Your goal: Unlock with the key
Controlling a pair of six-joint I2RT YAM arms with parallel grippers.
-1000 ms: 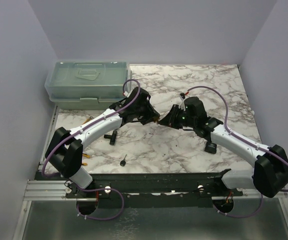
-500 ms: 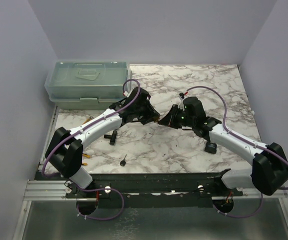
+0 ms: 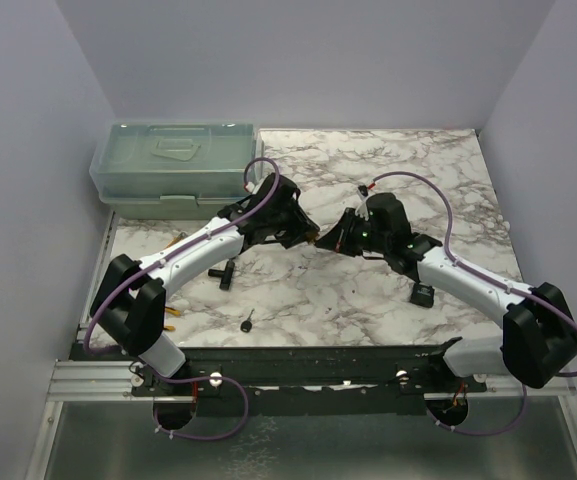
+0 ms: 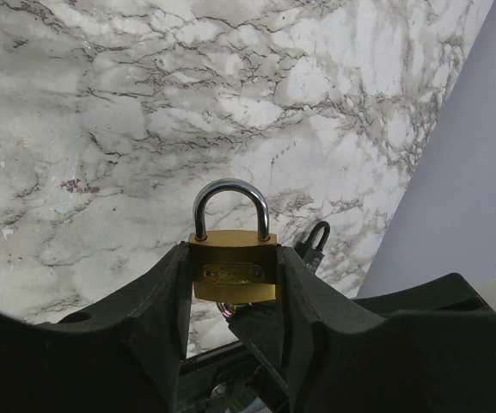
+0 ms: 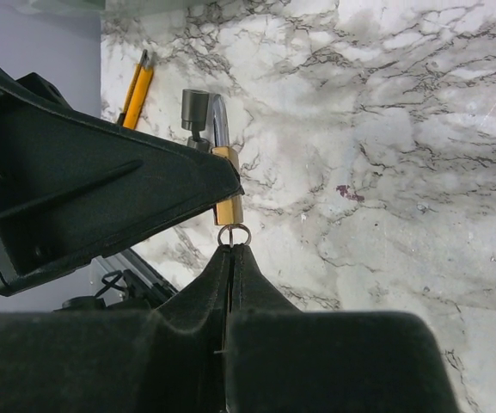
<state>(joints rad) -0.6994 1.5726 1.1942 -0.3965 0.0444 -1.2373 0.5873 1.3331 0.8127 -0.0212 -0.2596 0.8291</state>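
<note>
The left hand (image 4: 235, 256) is closed on the brass padlock (image 4: 233, 275) and grips its body from both sides, above the table (image 4: 101, 129). The shackle (image 4: 230, 191) points away from this hand. Both of its legs sit in the body, so the lock is not yet open.

The right hand (image 5: 231, 249) faces it from the opposite side with its fingers pressed together. A small metal ring (image 5: 233, 234) stands at their tips and touches the underside of the padlock. What is between the fingers behind this ring, I cannot tell.

A second key (image 3: 249, 320), with a round black head, lies on the table well apart from both hands, back toward the arm bases.

I judge that the step in hand is the turning of the key. The next move calls for a turn of the right wrist, with the key already in the keyway, while the left hand holds firm.
</note>
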